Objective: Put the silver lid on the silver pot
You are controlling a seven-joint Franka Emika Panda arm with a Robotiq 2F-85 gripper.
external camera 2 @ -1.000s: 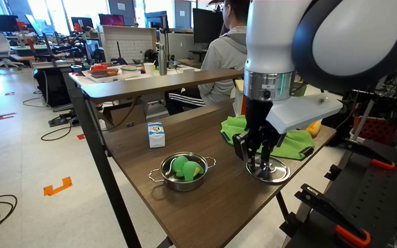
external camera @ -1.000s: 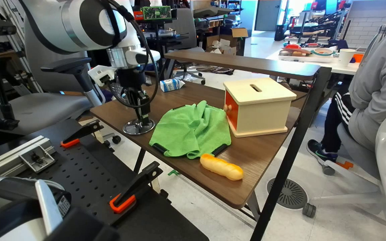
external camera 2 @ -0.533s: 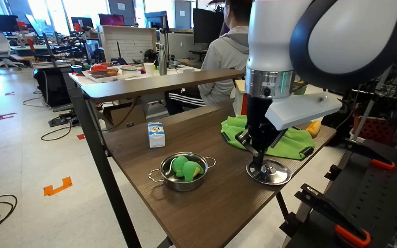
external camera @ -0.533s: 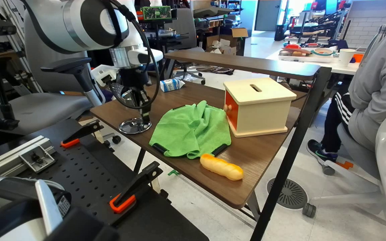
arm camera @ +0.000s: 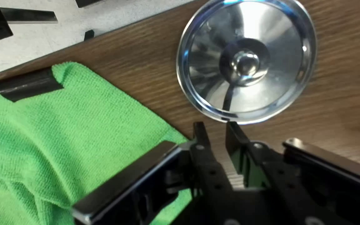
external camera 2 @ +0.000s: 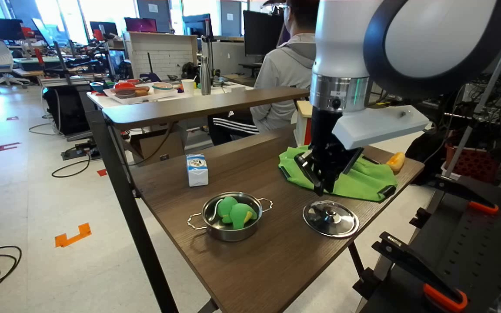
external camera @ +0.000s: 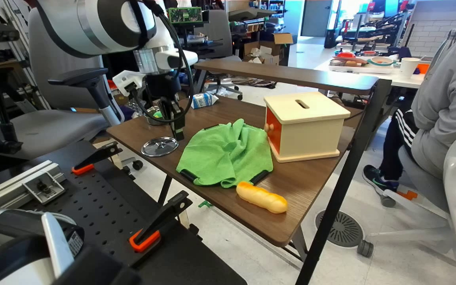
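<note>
The silver lid [external camera 2: 331, 218] lies flat on the brown table with its round knob up. It also shows in an exterior view [external camera: 160, 146] and in the wrist view [arm camera: 270, 84]. The silver pot [external camera 2: 232, 235] stands apart from it, uncovered, with green toy-like things [external camera 2: 236, 213] inside. In an exterior view the pot [external camera: 156, 121] is partly hidden behind the arm. My gripper [arm camera: 216, 126] is partly open, with nothing between its fingers. It hangs above the table beside the lid, on the cloth side, in both exterior views [external camera: 178, 135] [external camera 2: 324, 190].
A green cloth [external camera: 228, 154] lies close to the lid, with a wooden box [external camera: 311, 134] and a bread-like roll [external camera: 261, 197] beyond it. A blue and white carton [external camera 2: 197, 170] stands behind the pot. A raised shelf [external camera 2: 202, 104] runs along the table's back.
My gripper was down at the lid. It has risen off it and moved toward the cloth. The lid has shifted slightly on the table. The pot has not moved.
</note>
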